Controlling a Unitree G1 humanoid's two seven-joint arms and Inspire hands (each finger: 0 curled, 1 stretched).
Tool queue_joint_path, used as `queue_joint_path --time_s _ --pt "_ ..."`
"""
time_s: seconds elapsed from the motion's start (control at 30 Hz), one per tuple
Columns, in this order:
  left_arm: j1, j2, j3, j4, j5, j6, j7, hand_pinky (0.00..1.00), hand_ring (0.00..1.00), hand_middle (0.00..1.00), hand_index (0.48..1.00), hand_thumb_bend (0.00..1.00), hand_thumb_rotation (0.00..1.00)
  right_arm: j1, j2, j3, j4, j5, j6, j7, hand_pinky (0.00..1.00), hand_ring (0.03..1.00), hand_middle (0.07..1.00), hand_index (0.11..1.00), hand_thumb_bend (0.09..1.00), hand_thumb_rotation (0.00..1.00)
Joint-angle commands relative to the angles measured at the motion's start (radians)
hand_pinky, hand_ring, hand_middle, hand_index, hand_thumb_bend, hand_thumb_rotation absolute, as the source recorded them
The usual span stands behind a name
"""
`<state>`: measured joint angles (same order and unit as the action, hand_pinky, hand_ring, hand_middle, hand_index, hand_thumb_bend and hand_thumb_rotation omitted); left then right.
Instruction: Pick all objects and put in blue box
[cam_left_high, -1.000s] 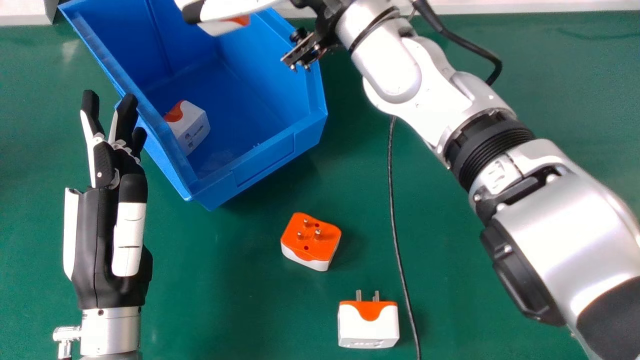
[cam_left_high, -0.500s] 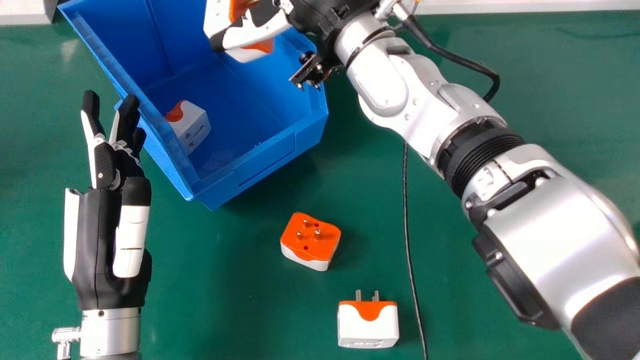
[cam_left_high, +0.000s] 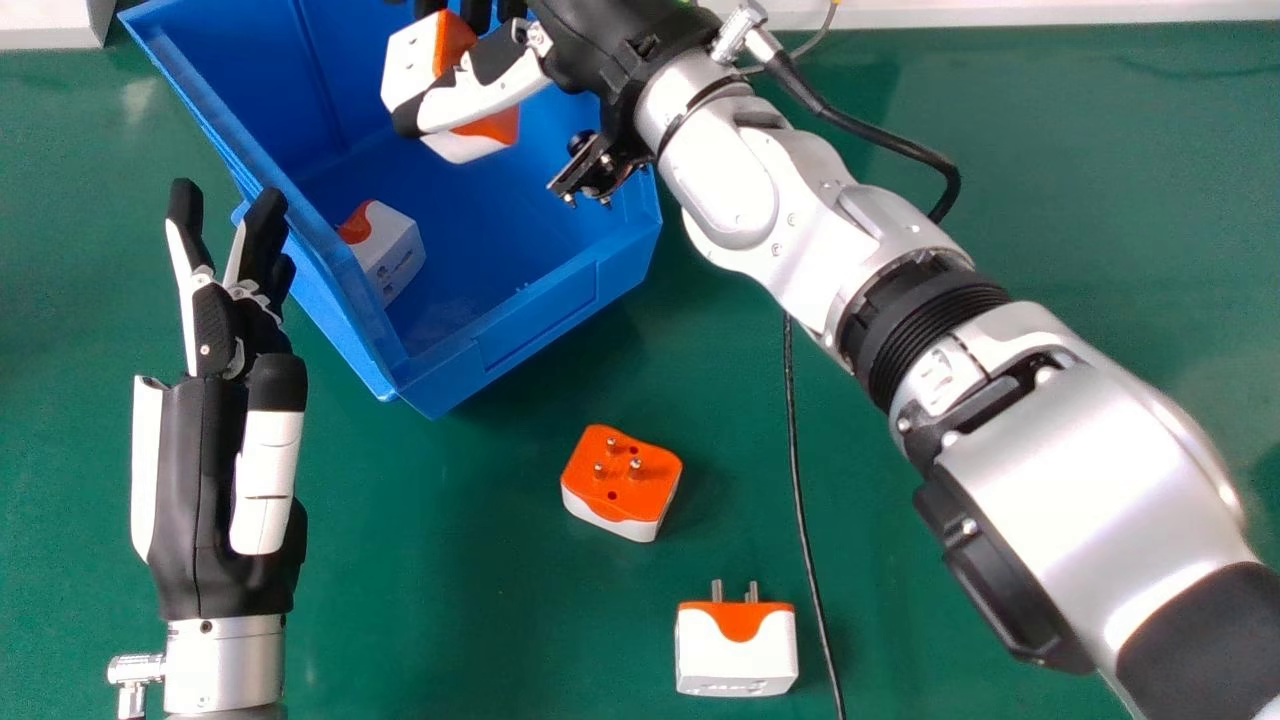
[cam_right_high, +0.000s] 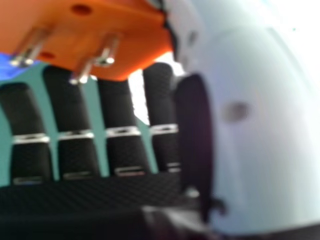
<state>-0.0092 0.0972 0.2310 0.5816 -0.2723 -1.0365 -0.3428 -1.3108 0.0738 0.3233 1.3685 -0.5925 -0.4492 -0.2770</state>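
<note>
Head view: the blue box (cam_left_high: 535, 318) occupies the upper left of the frame, set at an angle on the green table (cam_left_high: 430, 580). The right hand (cam_left_high: 592, 42) is at the top of the frame. It pinches the held plug adapter (cam_left_high: 408, 62), orange and white, between thumb (cam_left_high: 490, 97) and fingers (cam_left_high: 475, 14); the thumb lies across the adapter body. The held plug adapter appears in front of the box interior; its height relative to the rim cannot be determined.

Right hand view: the held plug adapter presents its orange face with metal pins (cam_right_high: 32, 47), near the fingers and the thumb.

The left hand (cam_left_high: 200, 450) is at the left of the frame, beside the box, fingers extended and slightly spread, holding nothing. Contact between its fingertips and the box wall cannot be confirmed.

Remaining adapters, head view:
- Boxed plug adapter (cam_left_high: 397, 262): inside the box, beside its left wall.
- Centre plug adapter (cam_left_high: 625, 480): on the table, just below frame centre, orange face and pins upward.
- Lower plug adapter (cam_left_high: 737, 655): on the table, bottom of the frame, right of centre, pins directed toward the top of the frame.

A black cable (cam_left_high: 800, 510) runs from below the silver right forearm (cam_left_high: 830, 260) to the bottom edge, to the right of both table adapters.
</note>
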Motion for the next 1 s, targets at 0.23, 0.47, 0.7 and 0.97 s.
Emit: queue_joint_path --time_s 0.23,0.47,0.7,0.97 --pt "0.000 0.002 -0.015 -0.013 0.003 -0.016 -0.006 1.00 0.98 0.96 0.909 0.78 0.87 -0.047 0.003 -0.034 -0.010 0.054 0.017 0.119 0.52 0.575 0.633 0.634 0.746 0.01" --pt "-0.005 0.005 -0.016 -0.009 -0.004 -0.012 -0.010 1.00 0.98 0.96 0.901 0.77 0.87 -0.053 -0.014 -0.030 -0.017 0.057 0.011 0.165 0.71 0.802 0.823 0.795 0.948 0.15" --pt "-0.013 0.007 -0.007 0.008 0.009 -0.027 0.002 1.00 0.98 0.96 0.898 0.77 0.88 -0.052 -0.029 -0.042 -0.022 0.066 -0.016 0.159 0.75 0.866 0.884 0.846 0.993 0.23" --pt "-0.005 0.007 -0.010 -0.006 0.019 -0.029 0.017 1.00 0.97 0.96 0.898 0.79 0.88 -0.039 -0.080 -0.087 -0.049 0.113 -0.147 0.180 0.75 0.866 0.881 0.846 0.999 0.25"
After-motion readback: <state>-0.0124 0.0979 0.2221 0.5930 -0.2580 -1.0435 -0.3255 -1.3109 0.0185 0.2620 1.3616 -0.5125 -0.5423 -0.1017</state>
